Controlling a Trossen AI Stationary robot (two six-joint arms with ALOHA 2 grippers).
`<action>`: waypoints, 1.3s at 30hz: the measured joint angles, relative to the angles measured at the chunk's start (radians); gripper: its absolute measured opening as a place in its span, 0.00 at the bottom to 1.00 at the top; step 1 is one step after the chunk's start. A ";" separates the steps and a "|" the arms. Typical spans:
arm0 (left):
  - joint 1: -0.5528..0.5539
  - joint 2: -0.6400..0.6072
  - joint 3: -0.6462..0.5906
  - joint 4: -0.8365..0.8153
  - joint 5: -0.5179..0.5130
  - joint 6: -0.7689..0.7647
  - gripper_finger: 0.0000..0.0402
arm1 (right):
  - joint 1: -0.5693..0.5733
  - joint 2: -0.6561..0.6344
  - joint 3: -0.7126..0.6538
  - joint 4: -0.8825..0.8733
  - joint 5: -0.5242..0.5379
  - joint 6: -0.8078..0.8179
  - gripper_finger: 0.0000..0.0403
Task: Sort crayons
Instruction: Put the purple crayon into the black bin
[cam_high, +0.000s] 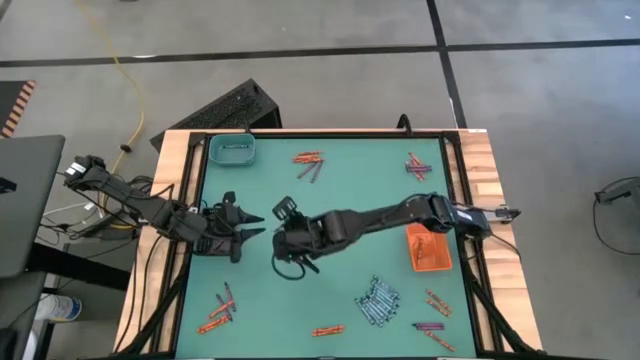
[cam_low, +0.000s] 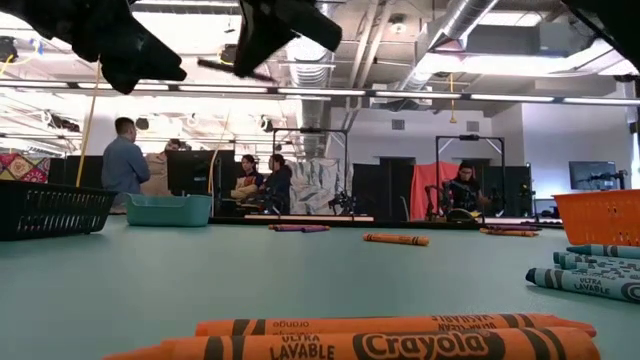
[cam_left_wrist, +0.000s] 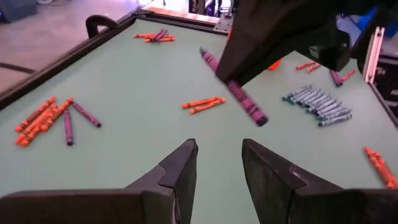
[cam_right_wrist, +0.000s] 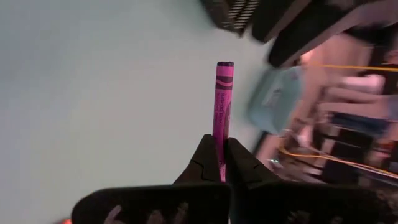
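My right gripper (cam_high: 279, 232) hangs over the table's left-middle, shut on a purple crayon (cam_left_wrist: 247, 104) that is up in the air. My left gripper (cam_left_wrist: 219, 163) stands open just to its left, level and facing it, with nothing between its fingers. Loose crayons lie flat on the green mat: orange ones (cam_high: 308, 158) at the far side, purple and orange ones (cam_high: 418, 165) far right, a pale blue-grey pile (cam_high: 378, 300) near right, and orange ones (cam_high: 215, 310) near left. My right gripper pinches the purple crayon between its two fingertips (cam_right_wrist: 219, 149), part way along its length. One end (cam_right_wrist: 224, 74) sticks out past the fingertips. In the left wrist view the crayon shows on both sides of the fingers. It is lifted clear of the mat.
A teal tray (cam_high: 232, 150) sits at the mat's far left corner and an orange tray (cam_high: 428, 248) by the right edge. A black tray (cam_high: 225, 105) stands on the mat by the left edge. More orange crayons (cam_high: 328, 330) lie near the front edge. People sit in the room behind.
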 joint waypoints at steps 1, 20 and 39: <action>0.000 0.000 0.000 0.001 0.010 -0.015 0.29 | 0.010 0.000 0.000 0.015 0.026 -0.015 0.00; 0.000 0.000 0.000 0.156 0.174 -0.098 0.29 | 0.138 0.000 0.000 0.065 0.178 -0.161 0.00; -0.001 0.098 0.002 0.346 0.305 -0.410 0.29 | 0.191 0.008 0.000 0.175 0.283 -0.325 0.00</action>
